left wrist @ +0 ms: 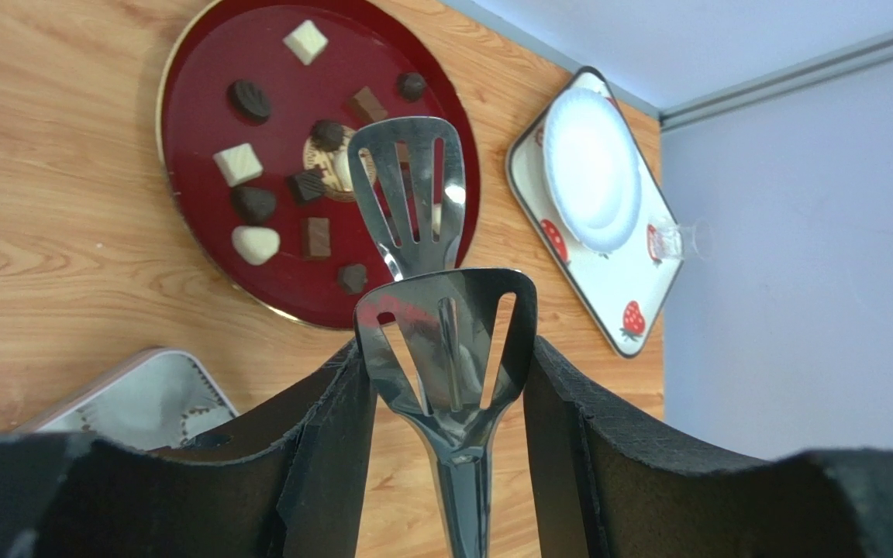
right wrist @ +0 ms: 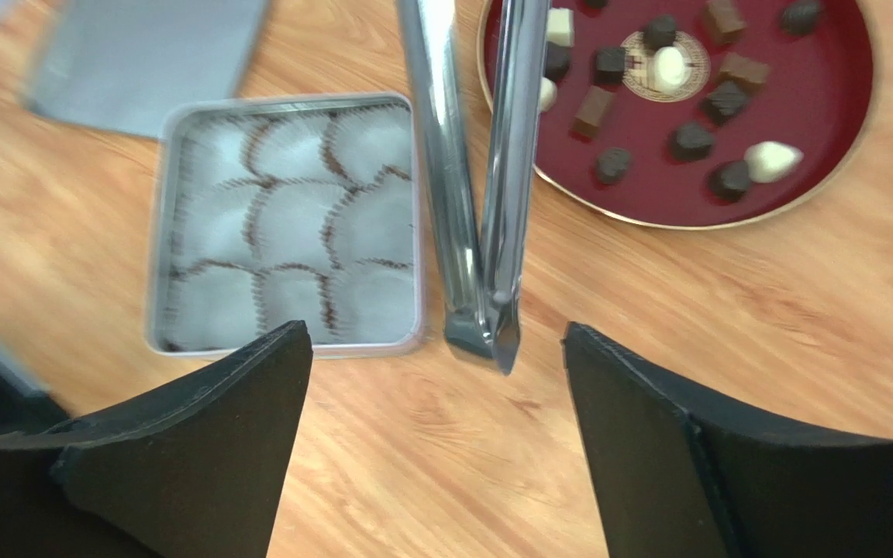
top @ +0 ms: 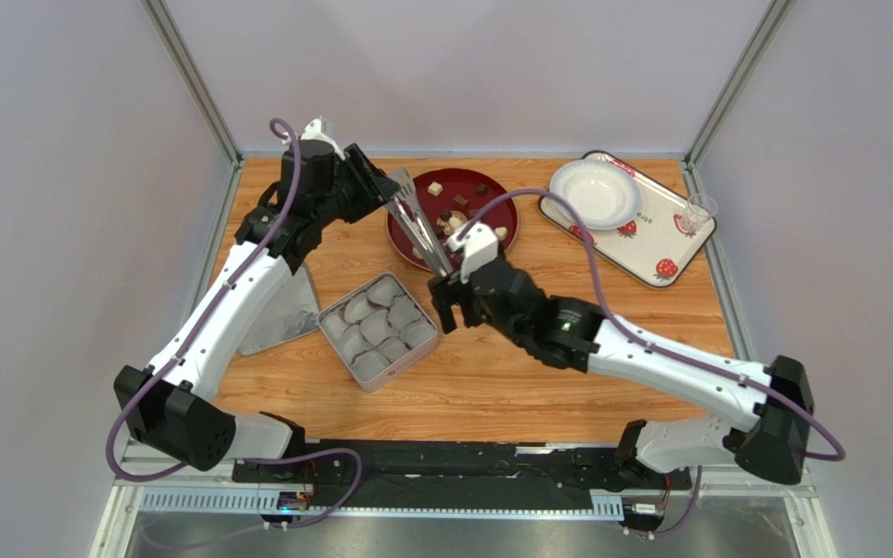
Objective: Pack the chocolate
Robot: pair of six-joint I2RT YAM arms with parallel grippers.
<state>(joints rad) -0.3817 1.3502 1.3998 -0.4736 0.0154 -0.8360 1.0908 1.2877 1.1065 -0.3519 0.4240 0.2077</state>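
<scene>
Several small dark and cream chocolates (top: 454, 216) lie on a round red plate (top: 493, 221), also seen in the left wrist view (left wrist: 256, 207) and the right wrist view (right wrist: 691, 142). My left gripper (top: 386, 192) is shut on the metal tongs (top: 422, 233) at their slotted heads (left wrist: 445, 337), holding them over the plate's near-left rim. The tongs' hinge end (right wrist: 484, 331) hangs just ahead of my right gripper (top: 449, 312), which is open and empty (right wrist: 434, 331) above the wood. An open tin (top: 378, 329) lined with empty paper cups sits left of it (right wrist: 288, 221).
The tin's lid (top: 277, 314) lies flat to the left of the tin. A strawberry-print tray (top: 663, 250) at the back right holds a white plate (top: 594, 192) and a small clear cup (top: 697, 215). Frame posts stand at the back corners.
</scene>
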